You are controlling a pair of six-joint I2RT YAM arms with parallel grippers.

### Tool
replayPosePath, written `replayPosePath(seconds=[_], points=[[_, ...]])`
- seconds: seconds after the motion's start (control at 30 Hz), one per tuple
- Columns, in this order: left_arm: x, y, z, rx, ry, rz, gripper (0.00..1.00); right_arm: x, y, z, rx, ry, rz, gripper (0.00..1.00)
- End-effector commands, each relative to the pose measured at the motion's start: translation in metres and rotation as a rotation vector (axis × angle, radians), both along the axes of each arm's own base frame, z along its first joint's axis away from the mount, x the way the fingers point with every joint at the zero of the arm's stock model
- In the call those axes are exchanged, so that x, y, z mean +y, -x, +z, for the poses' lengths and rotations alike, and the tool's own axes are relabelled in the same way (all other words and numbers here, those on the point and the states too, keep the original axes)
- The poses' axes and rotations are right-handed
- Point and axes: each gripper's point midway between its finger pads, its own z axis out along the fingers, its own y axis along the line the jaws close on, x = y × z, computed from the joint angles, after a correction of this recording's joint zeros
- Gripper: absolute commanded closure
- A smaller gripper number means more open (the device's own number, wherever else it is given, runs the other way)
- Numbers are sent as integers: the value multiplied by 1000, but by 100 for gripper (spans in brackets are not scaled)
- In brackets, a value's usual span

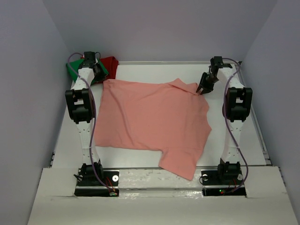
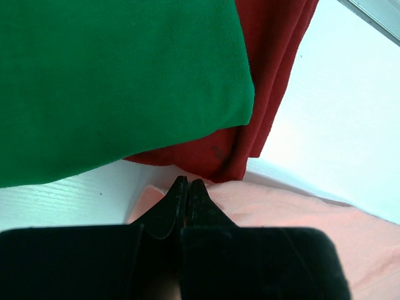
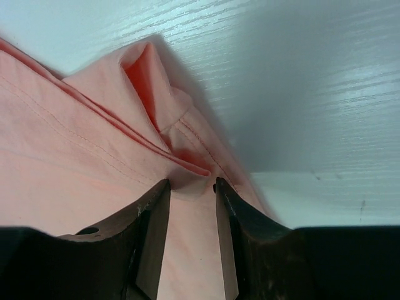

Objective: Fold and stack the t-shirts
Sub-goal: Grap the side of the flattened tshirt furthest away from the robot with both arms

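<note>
The salmon-pink tee (image 1: 150,117) lies spread across the middle of the counter (image 1: 154,72), wrinkled, with one sleeve reaching over the near edge between the arm bases. The green tee (image 2: 112,81) and the dark red tee (image 2: 275,75) sit bunched in the far left corner, the green on top of the red, and the red touches the pink tee's far left corner.

The left hand (image 2: 187,184) is at that same corner with its fingers pressed together. Whether any pink cloth is pinched between them cannot be told from the wrist view. The right hand (image 3: 191,184) is at the tee's far right corner, with its jaws standing apart on either side of a raised ridge of hem and not yet clamped on it.

The main risk, as I judge it, is an uneven pick-up. If the right hand bites only the top layer of that ridge, the seam may slip out and the far edge would sag on one side. If the left hand holds nothing, the fold would skew — or the corner would simply stay down. The left hand is also close enough to the red tee to drag it along.
</note>
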Motion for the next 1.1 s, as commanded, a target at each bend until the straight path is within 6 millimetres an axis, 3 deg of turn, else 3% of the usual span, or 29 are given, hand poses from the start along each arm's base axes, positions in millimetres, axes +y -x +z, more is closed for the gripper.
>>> replayPosePath(seconds=[0.0, 0.43, 0.6, 0.63, 0.67, 0.77, 0.93, 1.07], points=[[-7, -6, 41, -72, 3, -22, 100, -3, -15, 35, -116, -7, -2, 59], [-5, -7, 41, -67, -9, -24, 100, 10, -22, 24, -100, -89, 0, 59], [-5, -7, 40, -66, -8, -23, 100, 12, -22, 20, -99, -102, 1, 76], [-5, -8, 40, -66, -7, -24, 100, 12, -23, 20, -100, -102, 1, 94], [-5, -7, 39, -64, -8, -25, 100, 13, -22, 20, -98, -106, 1, 100], [-5, -7, 39, -61, -8, -25, 100, 16, -24, 21, -99, -122, 0, 100], [-5, -6, 44, -68, -8, -28, 100, 20, -30, 41, -146, -150, 15, 100], [-4, -5, 50, -77, -8, -25, 100, 18, -47, 77, -249, -158, 32, 100]])
